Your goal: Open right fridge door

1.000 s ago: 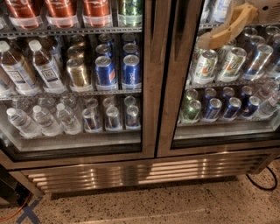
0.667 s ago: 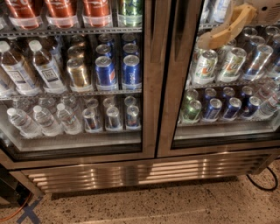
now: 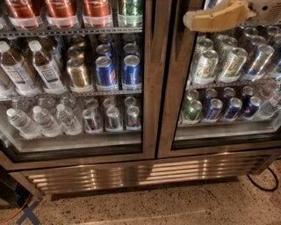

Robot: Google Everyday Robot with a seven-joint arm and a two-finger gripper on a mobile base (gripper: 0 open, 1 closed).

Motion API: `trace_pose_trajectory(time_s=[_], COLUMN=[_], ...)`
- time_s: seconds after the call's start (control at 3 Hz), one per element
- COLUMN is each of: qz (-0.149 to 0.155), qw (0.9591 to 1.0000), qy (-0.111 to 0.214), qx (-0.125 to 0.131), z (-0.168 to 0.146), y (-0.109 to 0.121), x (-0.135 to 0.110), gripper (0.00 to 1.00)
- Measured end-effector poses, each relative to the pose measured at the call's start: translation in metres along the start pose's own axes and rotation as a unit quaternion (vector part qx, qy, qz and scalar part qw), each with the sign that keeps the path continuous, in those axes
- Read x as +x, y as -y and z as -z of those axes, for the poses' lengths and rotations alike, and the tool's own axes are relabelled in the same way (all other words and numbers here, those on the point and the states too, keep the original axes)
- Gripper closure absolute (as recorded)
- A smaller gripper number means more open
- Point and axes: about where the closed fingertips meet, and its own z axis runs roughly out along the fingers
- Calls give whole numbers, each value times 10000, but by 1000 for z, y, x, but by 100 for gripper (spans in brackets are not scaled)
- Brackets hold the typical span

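Jaws: whether they are released or clenched cannot be told.

Camera view, gripper: the gripper (image 3: 197,19) sits at the top right, in front of the upper glass of the right fridge door (image 3: 172,101), its tip just beside that door's inner steel upright.

Camera view, change: a second ago the gripper hung lower and further right, tilted down over the cans. It now lies higher, nearly level, and nearer the central seam. The fridge itself sits where it did in the picture.

Finding: the right fridge door fills the right half of the view and appears shut, flush with the left door (image 3: 149,88). I judge this an approach towards the door's inner edge; no pull has begun.

Camera view, markings: the blue cans (image 3: 131,70) behind the left door carry vertical white lettering that reads as Pepsi. The white-and-green cans (image 3: 204,66) behind the right door show a large figure resembling a 7. The red-labelled bottles (image 3: 59,9) bear white script, not legible. The labels on the dark drink bottles (image 3: 46,70) are unreadable.
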Motion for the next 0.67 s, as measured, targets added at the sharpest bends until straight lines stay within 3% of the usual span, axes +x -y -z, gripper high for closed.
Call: trace_pose_trajectory(time_s=[0.67], qz=[0], qw=[10000], qy=[0], qx=[0], z=[0], y=[0], x=[0], gripper=[90])
